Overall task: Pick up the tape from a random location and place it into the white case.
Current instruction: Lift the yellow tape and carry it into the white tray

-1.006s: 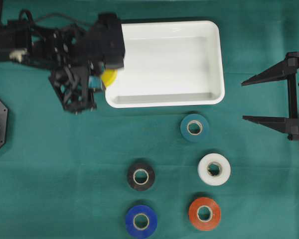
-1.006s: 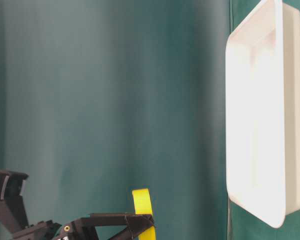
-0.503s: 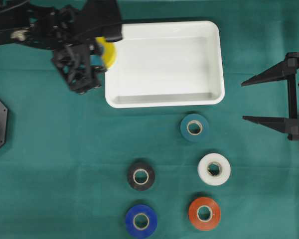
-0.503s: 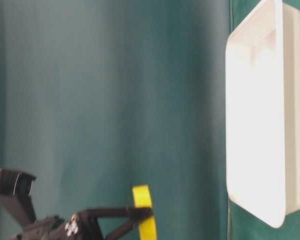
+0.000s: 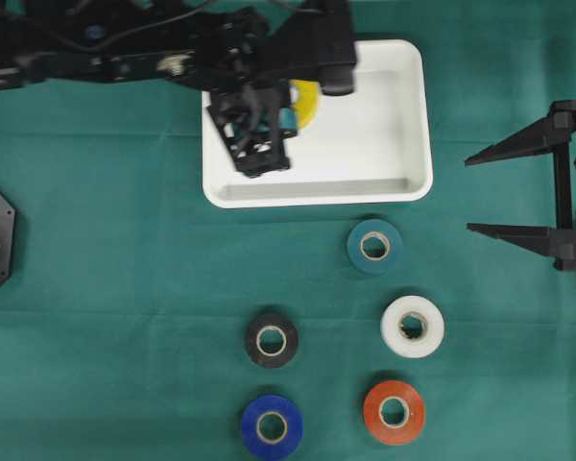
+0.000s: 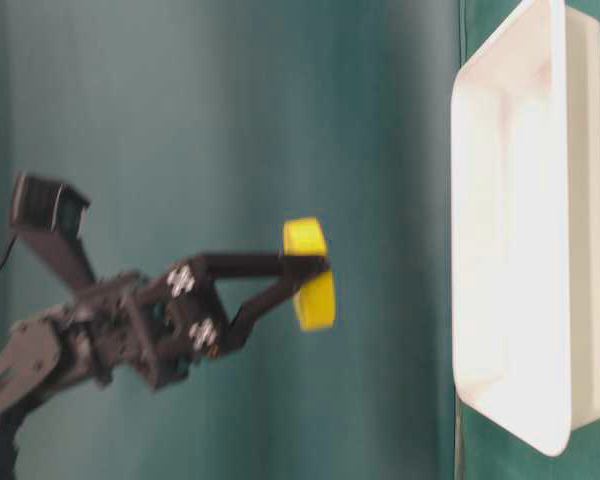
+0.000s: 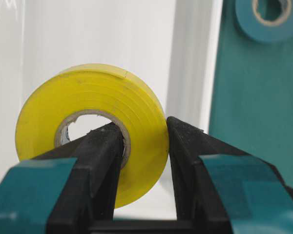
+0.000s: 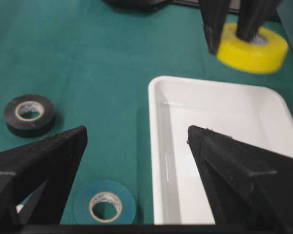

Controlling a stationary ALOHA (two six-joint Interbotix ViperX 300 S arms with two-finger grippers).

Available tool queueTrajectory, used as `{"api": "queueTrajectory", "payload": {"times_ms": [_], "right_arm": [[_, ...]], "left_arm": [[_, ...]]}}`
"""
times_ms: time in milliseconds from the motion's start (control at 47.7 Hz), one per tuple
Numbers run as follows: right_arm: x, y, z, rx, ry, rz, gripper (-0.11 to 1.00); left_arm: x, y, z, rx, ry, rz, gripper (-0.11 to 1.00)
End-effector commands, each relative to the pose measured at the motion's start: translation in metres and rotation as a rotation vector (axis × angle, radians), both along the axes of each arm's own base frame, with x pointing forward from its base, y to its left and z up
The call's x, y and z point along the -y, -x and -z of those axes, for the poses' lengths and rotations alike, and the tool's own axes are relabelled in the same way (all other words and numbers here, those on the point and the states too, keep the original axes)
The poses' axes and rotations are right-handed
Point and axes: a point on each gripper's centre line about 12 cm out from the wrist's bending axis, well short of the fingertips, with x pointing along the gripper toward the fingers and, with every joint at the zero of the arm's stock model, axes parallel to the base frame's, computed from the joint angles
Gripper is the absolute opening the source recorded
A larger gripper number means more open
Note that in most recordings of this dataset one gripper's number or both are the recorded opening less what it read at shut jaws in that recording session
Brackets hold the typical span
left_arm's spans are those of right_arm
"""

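1. Left gripper (image 5: 298,106): extended over the white case (image 5: 403,182) and clamped on the yellow tape (image 5: 305,104). In the left wrist view one finger passes through the roll's core and the other presses on its outer wall, so the band of tape is pinched between them.
2. Yellow tape: held at the fingertips, clear of the case. The table-level view shows a visible gap between the roll (image 6: 312,275) and the case (image 6: 510,250). The overhead view places it above the upper-left part of the case floor.
3. White case: directly beneath the left gripper, and nothing lies on the floor that shows. Its rim (image 7: 195,63) appears just beyond the gripped roll in the left wrist view.
4. Loose rolls, all flat on the green cloth (image 5: 125,288), on the far side of the case's lower rim from the left gripper: black tape (image 5: 272,339), blue tape (image 5: 272,427), teal tape (image 5: 375,247), orange tape (image 5: 395,412), white tape (image 5: 413,327). The teal roll lies nearest the case.
5. Right gripper (image 5: 480,192): jaws spread wide, nothing between them, at the right edge of the table, well apart from the case. The teal and white rolls lie nearest to it.
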Motion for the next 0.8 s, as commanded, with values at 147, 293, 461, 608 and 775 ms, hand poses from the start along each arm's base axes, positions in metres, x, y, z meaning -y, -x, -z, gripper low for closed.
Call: {"api": "queueTrajectory", "payload": {"times_ms": [147, 293, 461, 608, 775], "right_arm": [[0.000, -0.003, -0.008, 0.020, 0.005, 0.000, 0.92], [0.000, -0.003, -0.008, 0.020, 0.005, 0.000, 0.92], [0.000, -0.003, -0.009, 0.021, 0.005, 0.000, 0.92], [0.000, -0.003, -0.008, 0.020, 0.005, -0.001, 0.92], [0.000, -0.003, -0.008, 0.021, 0.005, 0.000, 0.92]], "left_arm": [[-0.008, -0.022, -0.010, 0.037, -0.016, 0.002, 0.22], [-0.009, -0.022, -0.008, 0.033, -0.014, -0.001, 0.22], [-0.009, -0.021, -0.008, 0.028, -0.013, -0.002, 0.22], [-0.009, -0.021, -0.008, 0.028, -0.013, -0.002, 0.22], [-0.009, -0.021, -0.008, 0.028, -0.013, -0.002, 0.22]]}}
